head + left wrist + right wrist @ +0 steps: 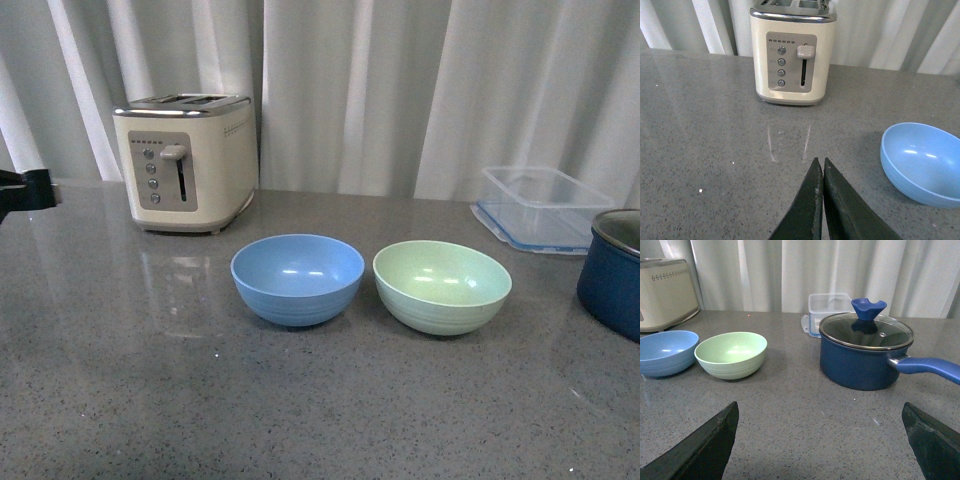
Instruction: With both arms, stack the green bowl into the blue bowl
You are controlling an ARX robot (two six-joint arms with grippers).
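The green bowl (442,285) sits upright on the grey table (300,420), empty, just to the right of the blue bowl (297,278). In the front view a narrow gap shows between the 2 rims. The blue bowl is also upright and empty.

Neither bowl is touched by an arm. In the left wrist view the left fingers (812,200) are pressed together with only a thin seam between them. They grasp nothing and hang above bare table, with the blue bowl off to one side and a cream toaster (792,50) ahead. In the right wrist view the right fingers (710,445) are spread wide apart and hold nothing. They sit low over the table, well short of the green bowl.

A navy pot (860,357) with a glass lid and a blue knob stands further right. A clear lidded container (540,205) is behind it, near the white curtain (400,90).
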